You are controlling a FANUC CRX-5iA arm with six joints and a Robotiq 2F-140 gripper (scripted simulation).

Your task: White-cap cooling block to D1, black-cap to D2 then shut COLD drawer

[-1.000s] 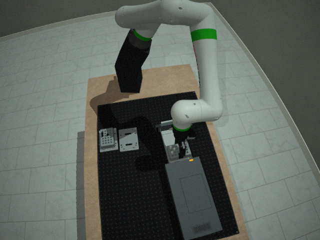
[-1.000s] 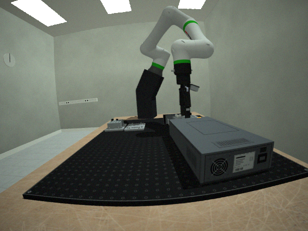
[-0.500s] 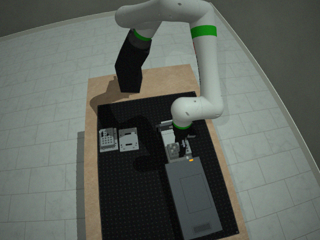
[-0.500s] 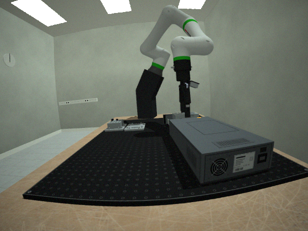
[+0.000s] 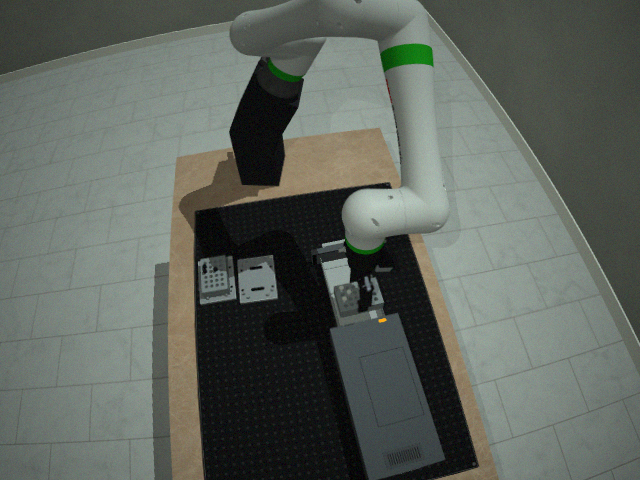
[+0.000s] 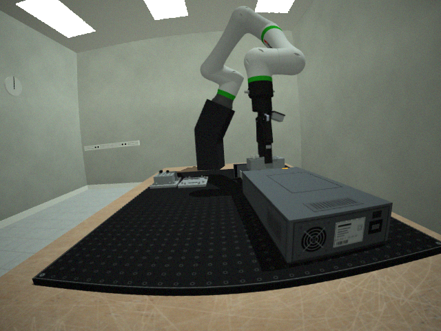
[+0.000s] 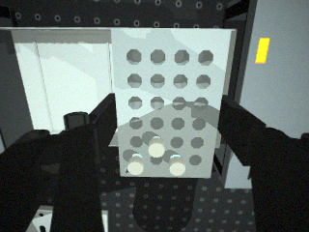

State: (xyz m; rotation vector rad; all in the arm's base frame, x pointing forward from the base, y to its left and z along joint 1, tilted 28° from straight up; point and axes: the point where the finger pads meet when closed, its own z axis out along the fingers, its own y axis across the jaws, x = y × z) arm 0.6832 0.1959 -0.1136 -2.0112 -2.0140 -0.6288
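Lengthwise, white-capped block (image 5: 347,299) (image 6: 255,163) (image 7: 169,92), long axis spanning end effector (image 5: 366,297) (image 6: 265,161) (image 7: 166,108)

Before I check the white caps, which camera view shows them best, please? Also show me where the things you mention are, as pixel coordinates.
The wrist view: three white caps (image 5: 347,291) (image 6: 253,156) (image 7: 156,146) stand apart, each countable. The top view shows them small and pale on the grey block; the exterior view, only tiny bumps above it.
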